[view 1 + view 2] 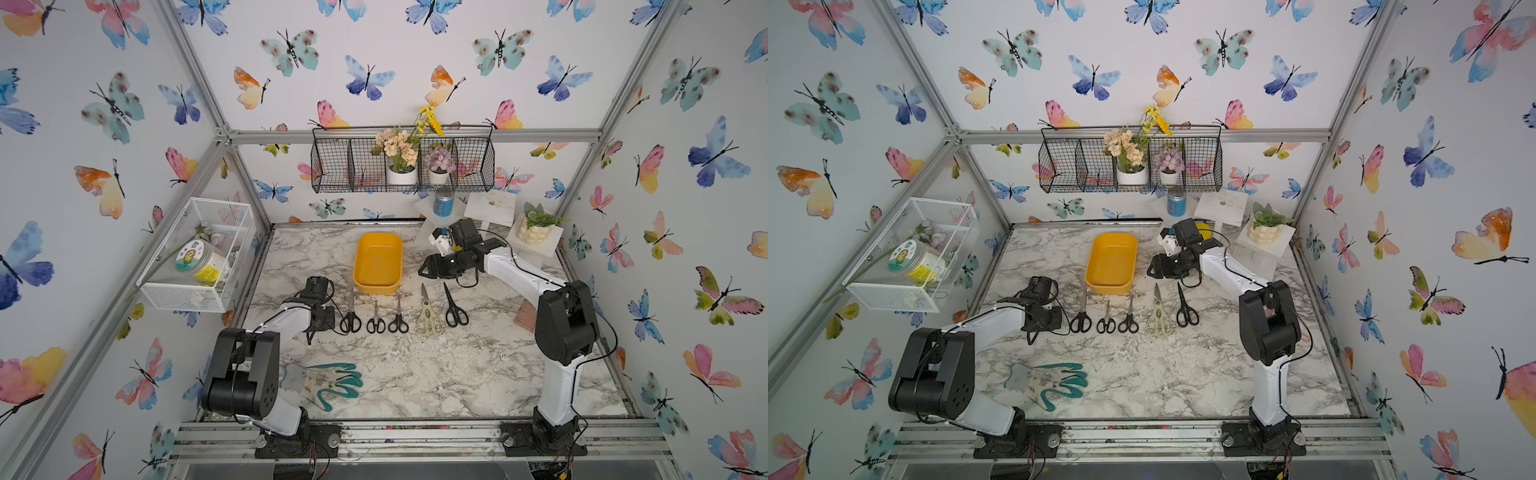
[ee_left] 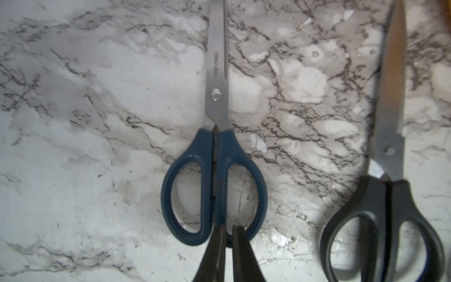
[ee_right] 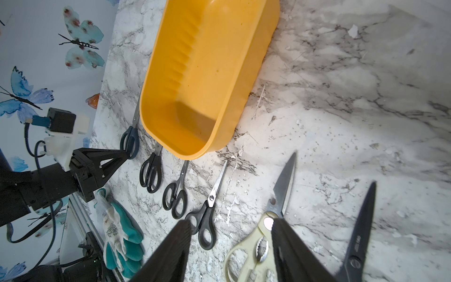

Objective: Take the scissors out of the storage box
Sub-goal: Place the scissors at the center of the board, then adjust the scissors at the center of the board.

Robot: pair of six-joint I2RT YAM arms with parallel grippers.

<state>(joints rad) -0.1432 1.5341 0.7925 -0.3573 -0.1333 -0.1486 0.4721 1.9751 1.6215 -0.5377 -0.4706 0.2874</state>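
Scissors: six pairs lie side by side on the counter, just in front of the storage box, blades pointing toward it.
Row: mostly black handles, plus the cream-handled shears and, at the left end, a blue-handled pair that the left wrist hides in both top views.
Storage box: nothing inside; the bare yellow floor shows plainly in the right wrist view.
Left end effector: jaws drawn nearly together at the handle loops of the blue-handled pair, which lies flat on the counter. Whether they pinch the loop's rim or only sit over it cannot be told.
Right end effector: jaws apart, holding nothing, hovering beside the box above the row.
Step in hand: probably the last one, since no pair is left in the box. The blue-handled pair looks set down or about to be nudged.
Next move: likely the left end effector lifting straight clear without dragging that pair against its neighbour.
White mesh basket: a labelled jar and some pale bits too unclear to name.
Black wire basket: two potted flowers; its other compartments look bare.
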